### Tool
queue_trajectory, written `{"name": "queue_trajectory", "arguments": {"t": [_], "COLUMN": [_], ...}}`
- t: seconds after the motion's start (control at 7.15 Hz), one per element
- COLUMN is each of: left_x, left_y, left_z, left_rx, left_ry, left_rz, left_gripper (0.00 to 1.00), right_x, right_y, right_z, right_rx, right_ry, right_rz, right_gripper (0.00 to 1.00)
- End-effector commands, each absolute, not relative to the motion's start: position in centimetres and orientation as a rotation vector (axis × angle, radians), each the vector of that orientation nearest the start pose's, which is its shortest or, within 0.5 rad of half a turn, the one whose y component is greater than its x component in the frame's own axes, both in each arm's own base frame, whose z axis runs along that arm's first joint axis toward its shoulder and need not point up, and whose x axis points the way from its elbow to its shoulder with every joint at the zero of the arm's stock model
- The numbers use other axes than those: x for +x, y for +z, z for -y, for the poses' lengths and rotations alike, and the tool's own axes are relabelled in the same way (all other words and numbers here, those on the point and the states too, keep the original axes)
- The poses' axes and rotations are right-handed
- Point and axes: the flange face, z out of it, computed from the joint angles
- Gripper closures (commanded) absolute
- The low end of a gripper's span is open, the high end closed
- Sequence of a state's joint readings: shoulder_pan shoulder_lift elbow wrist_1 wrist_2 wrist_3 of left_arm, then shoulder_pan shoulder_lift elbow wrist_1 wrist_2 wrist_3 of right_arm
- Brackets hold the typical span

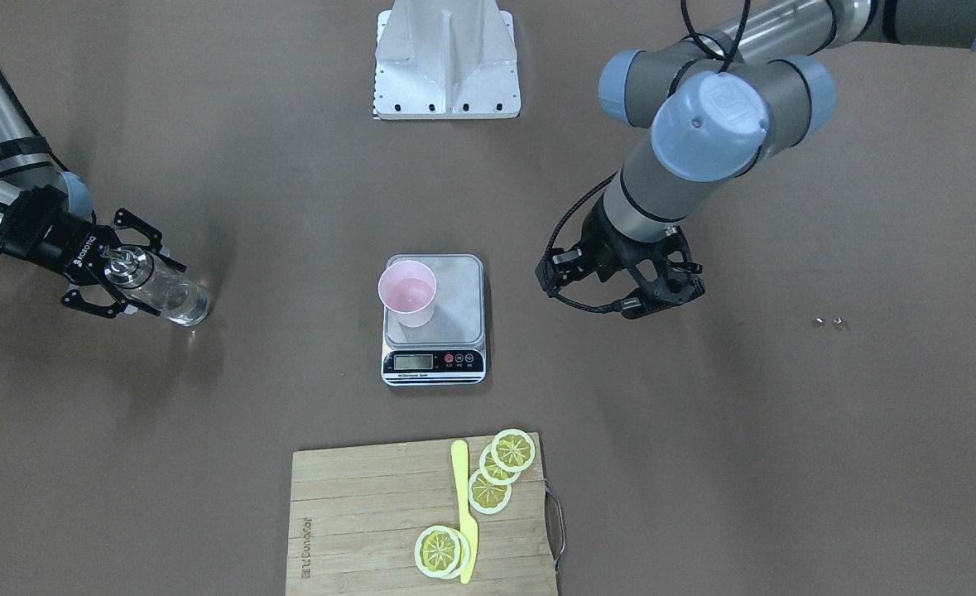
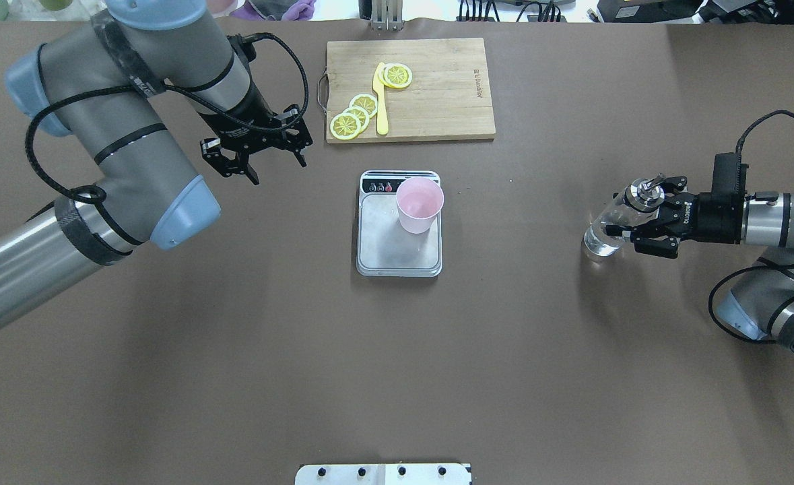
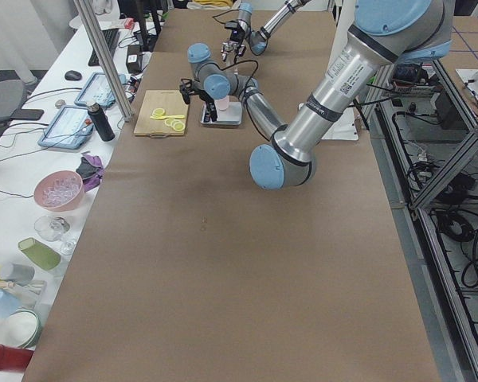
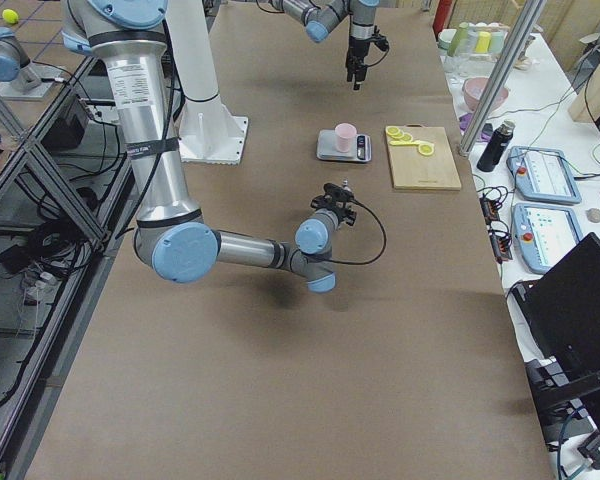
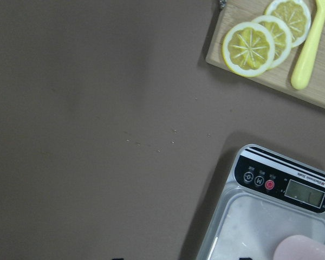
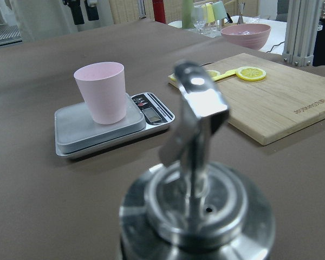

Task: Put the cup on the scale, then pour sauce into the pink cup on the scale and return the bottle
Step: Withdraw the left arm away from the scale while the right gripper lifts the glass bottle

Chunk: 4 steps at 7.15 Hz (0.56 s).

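Note:
The pale pink cup (image 1: 407, 291) stands upright on the steel scale (image 1: 454, 327), at the platform corner near the display; the right wrist view also shows the cup (image 6: 101, 92) on the scale (image 6: 70, 135). Far off on the robot's right side, the clear glass bottle (image 2: 605, 229) with its metal spout (image 6: 197, 108) stands with its base at the table. My right gripper (image 2: 644, 219) is shut on the bottle just below the cap. The sauce inside is too clear to make out. My left gripper (image 2: 269, 165) hangs open with nothing in it, above bare table to the left of the scale.
A wooden cutting board (image 2: 437, 101) with lemon slices (image 2: 353, 114) and a yellow knife (image 2: 381, 101) lies beyond the scale. The robot's white base plate (image 1: 446, 58) is at the near edge. Two small bits (image 1: 827, 321) lie on the table. Side benches hold bowls, cups and tablets.

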<state>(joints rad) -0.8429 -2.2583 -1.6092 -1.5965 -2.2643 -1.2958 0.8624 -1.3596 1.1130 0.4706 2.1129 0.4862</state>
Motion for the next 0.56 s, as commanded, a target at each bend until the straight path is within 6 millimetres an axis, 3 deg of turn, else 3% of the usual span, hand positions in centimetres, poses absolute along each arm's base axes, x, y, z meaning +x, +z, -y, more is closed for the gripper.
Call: {"name": "queue_trajectory", "arguments": {"t": [0.0,0.42], "left_x": [37.0,32.3], "left_y": [25.3,30.2], "left_z": [56.8,58.5], "left_rx": [-0.111,-0.041], "left_ry": [-0.157,-0.082], "left_rz": [-0.948,-0.912], "left_gripper": [0.07,0.04], "right_x": [-27.1,-26.3], "right_y": [53.6,45.9], "right_z": [47.6,49.9], "right_rx": [1.251,1.165], "right_ry": [-0.625,-0.600], "right_rz": [1.288,1.233], "right_gripper": [0.74,0.73]}}
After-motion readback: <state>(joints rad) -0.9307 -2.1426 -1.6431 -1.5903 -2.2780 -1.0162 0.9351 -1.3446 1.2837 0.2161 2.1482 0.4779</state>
